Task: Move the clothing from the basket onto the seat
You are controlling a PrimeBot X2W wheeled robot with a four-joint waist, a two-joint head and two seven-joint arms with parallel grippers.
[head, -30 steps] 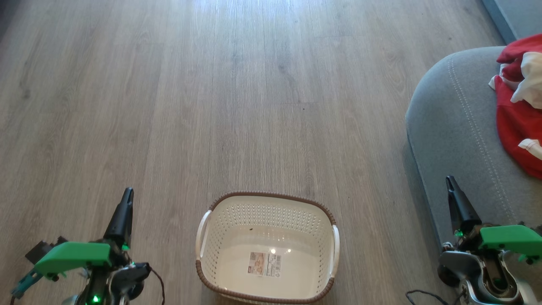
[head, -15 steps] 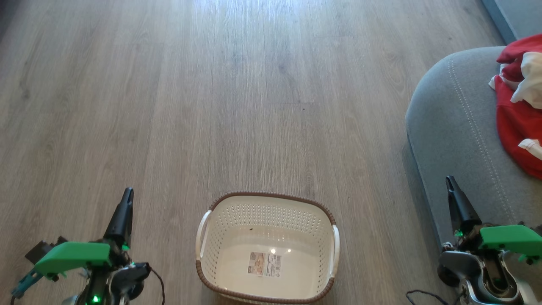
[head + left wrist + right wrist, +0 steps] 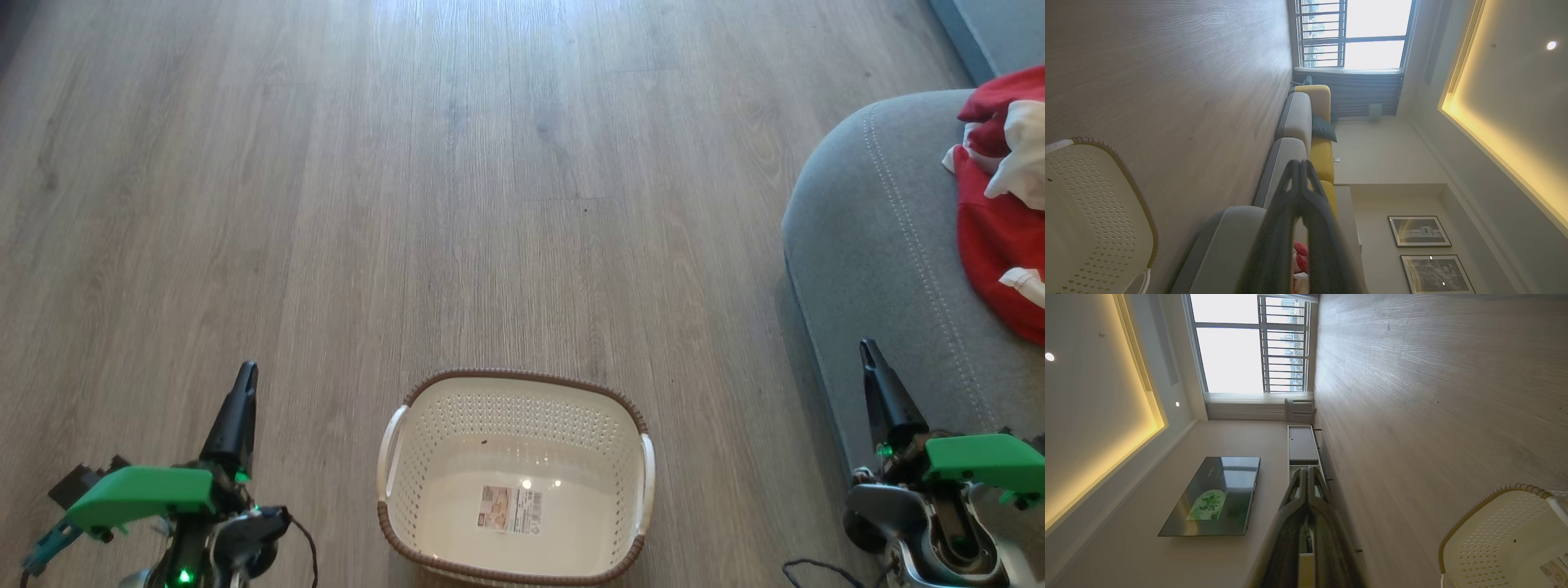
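Unmoved since a second ago: both arms, the basket and the garments in the same places, with the head camera just as steady. Low at the left of the head view, left gripper (image 3: pixel 244 377) with its two long dark fingers pressed together to a single point, gripping nothing, poised above pale grey-brown wood-plank floor (image 3: pixel 424 204). Much the same at the lower right: right gripper (image 3: pixel 868 351) closed tip to tip, likewise empty, pointing up that view against the near edge of the large grey fabric-upholstered seat (image 3: pixel 882 245) with its rounded corner and pale double stitching. Between the two grippers and well apart from each, small rounded-rectangular cream plastic basket (image 3: pixel 522 376) with perforated sides, brown woven-look rim and white side handles, upright on the floor, bare inside down to the label sticker (image 3: pixel 511 508) on its bottom. Soft bright red clothing (image 3: pixel 1000 237) with white trim bunched in a heap on the seat, at the right edge of the head view, clear of the basket and touching neither gripper. From the left wrist, closed fingertips again, and behind them a sliver of red fabric on grey cushion.
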